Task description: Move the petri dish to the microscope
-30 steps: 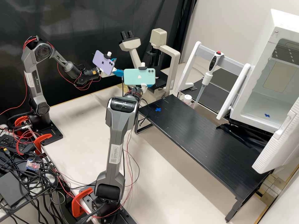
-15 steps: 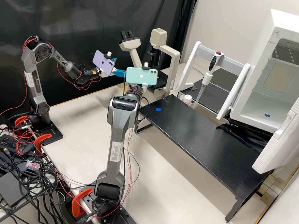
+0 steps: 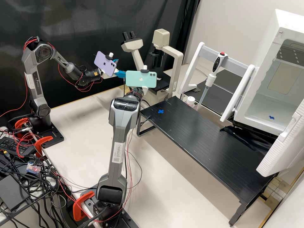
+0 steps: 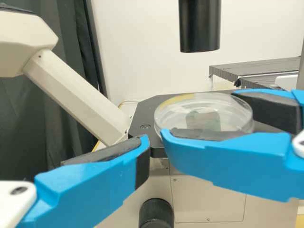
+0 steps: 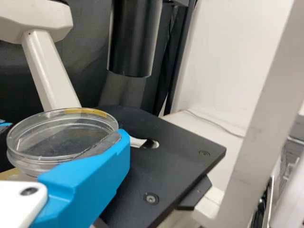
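Right jaws [image 4: 199, 114]: closed about the clear petri dish [image 5: 45, 137], near level. Left jaws [image 3: 121, 68]: spread wide, nothing held. Microscope [image 3: 161, 38] stage [image 5: 175, 161]: high view, three o'clock of the teal phone [image 3: 141, 79] — dish contact undetermined. Handling: centre over the opening [image 5: 153, 143], lower level, release evenly. Change: teal phone sits slightly nearer nine o'clock than half a second ago — left arm unchanged.

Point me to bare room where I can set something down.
The black rack has bare room between the blue cross and the white cabinet door, as does the pale bench between the near arm and that rack. Crowded: around the petri dish at the microscope, with two phones close by.
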### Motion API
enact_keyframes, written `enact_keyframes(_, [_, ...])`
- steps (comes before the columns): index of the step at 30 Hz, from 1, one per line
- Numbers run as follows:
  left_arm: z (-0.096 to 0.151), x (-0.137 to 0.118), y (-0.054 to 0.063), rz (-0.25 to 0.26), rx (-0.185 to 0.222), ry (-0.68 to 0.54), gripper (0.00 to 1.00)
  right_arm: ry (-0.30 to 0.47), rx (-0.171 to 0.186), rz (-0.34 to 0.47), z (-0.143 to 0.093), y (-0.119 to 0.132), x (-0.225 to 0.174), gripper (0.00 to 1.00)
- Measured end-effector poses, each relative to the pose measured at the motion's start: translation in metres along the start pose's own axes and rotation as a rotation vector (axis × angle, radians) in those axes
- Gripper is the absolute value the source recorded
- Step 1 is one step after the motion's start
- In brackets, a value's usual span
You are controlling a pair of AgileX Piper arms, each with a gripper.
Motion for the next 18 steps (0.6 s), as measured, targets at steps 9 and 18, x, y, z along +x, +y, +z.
enact_keyframes(9, [0.0000,0.0000,0.0000,0.000,0.000,0.000,1.00,-0.019,-0.022,-0.015,-0.0014,0.0020,0.0028,0.00])
enact_keyframes(18, [0.0000,0.0000,0.0000,0.000,0.000,0.000,1.00,-0.033,0.006,-0.035,-0.0013,0.0027,0.0037,0.00])
